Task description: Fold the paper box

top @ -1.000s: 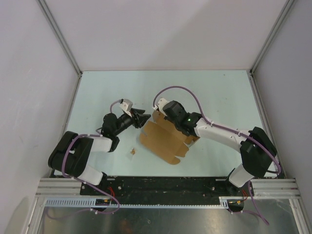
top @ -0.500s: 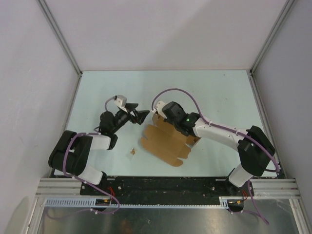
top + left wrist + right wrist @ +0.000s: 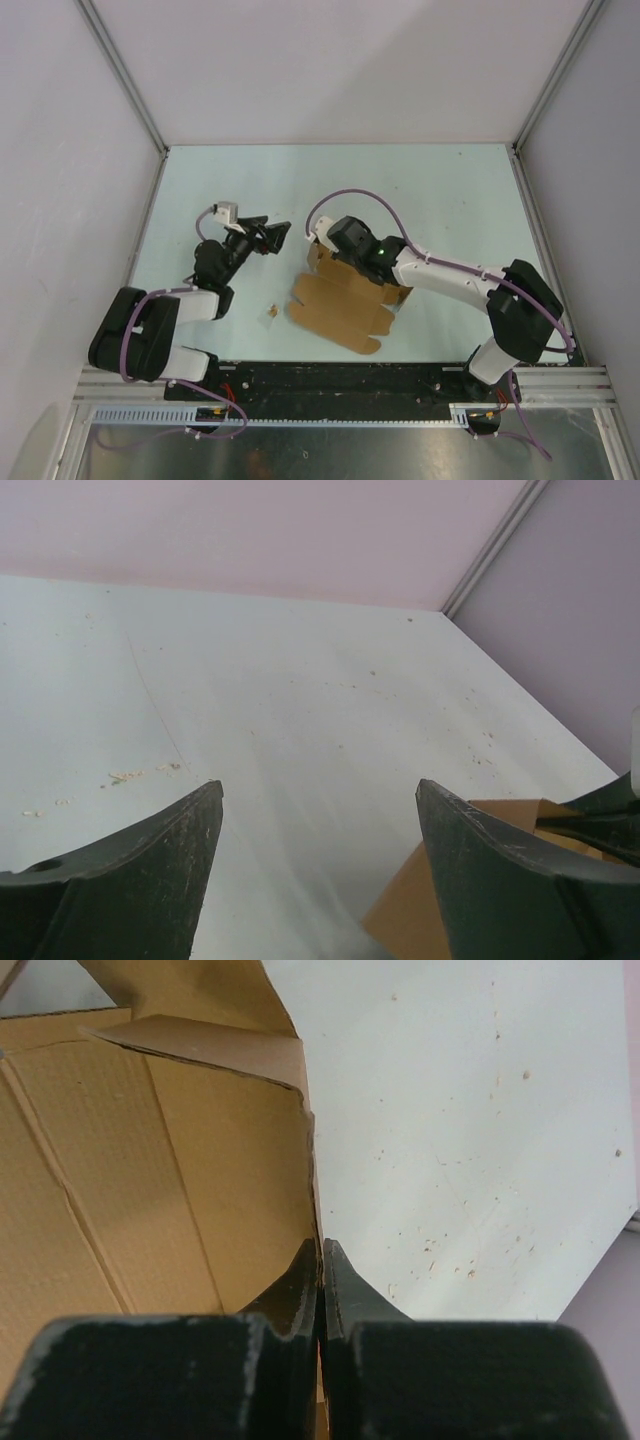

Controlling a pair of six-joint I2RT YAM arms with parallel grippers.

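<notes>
Cardboard edge of paper box (image 3: 150, 1180) between clamped right fingers (image 3: 293, 1282), plain only in wrist view; left fingers (image 3: 150, 865) wide apart.

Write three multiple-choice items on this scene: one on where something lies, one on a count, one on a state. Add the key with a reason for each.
1. Where is the tiny brown scrap relative to the flat brown cardboard box sheet?
A) on top of it
B) apart from it, to its left
C) behind it, by the far wall

2. How many pincers grip the cardboard?
A) none
B) one
C) two

3. What state is the left black pincer in?
A) shut on the scrap
B) shut on the cardboard
C) open and empty

Key:
1 B: the top view shows the scrap clear of the sheet's left edge.
2 B: only the right black pincer pinches the sheet's edge.
3 C: its jaws stand wide apart with nothing between them.
</notes>
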